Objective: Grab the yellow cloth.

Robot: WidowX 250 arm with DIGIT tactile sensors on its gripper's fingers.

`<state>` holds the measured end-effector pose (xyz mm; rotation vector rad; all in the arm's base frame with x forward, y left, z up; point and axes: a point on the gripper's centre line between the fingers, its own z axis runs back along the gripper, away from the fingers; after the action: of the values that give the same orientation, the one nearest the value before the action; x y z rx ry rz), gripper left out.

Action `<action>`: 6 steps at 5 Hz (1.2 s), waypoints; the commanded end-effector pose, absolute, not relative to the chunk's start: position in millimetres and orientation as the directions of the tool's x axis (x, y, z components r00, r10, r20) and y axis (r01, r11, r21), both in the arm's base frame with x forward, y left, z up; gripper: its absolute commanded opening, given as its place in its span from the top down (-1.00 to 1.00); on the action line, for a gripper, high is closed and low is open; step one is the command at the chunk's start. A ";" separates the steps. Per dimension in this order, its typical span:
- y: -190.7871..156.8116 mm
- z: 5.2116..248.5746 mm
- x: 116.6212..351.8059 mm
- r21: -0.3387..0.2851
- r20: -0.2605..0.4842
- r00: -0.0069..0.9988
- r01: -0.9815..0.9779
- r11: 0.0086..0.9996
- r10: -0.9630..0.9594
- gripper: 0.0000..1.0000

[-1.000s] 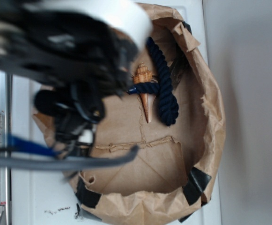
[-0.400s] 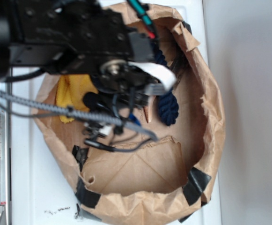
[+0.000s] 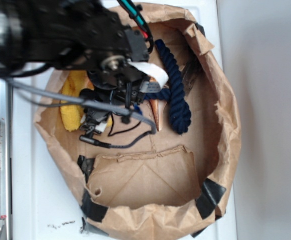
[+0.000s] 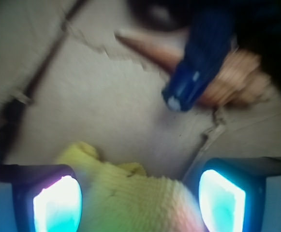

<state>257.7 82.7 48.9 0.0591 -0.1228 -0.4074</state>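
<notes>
Brown paper (image 3: 150,180), torn and taped into a shallow bowl, lined the white tabletop (image 3: 40,200). Over its left half the black arm (image 3: 60,35) reached down, its gripper (image 4: 139,198) spread wide with the yellow cloth (image 4: 130,200) lying between the two lit fingers (image 4: 58,203), no clamping visible. That cloth (image 3: 72,102) sat close against the crumpled left wall. Bare paper floor lay open below. Right of the gripper, near it, lay a tan conical shell (image 3: 156,112), crossed by a dark blue rope (image 3: 175,90).
</notes>
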 end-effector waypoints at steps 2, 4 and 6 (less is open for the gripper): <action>82.9 80.5 255.3 0.174 0.133 0.883 0.427 0.888 -0.451 1.00; 82.2 125.7 261.4 0.181 0.242 0.853 0.428 0.885 -0.462 1.00; 63.0 181.7 244.8 0.187 0.418 0.783 0.422 0.887 -0.461 1.00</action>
<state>248.7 59.6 173.1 0.0639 -0.4489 -0.4808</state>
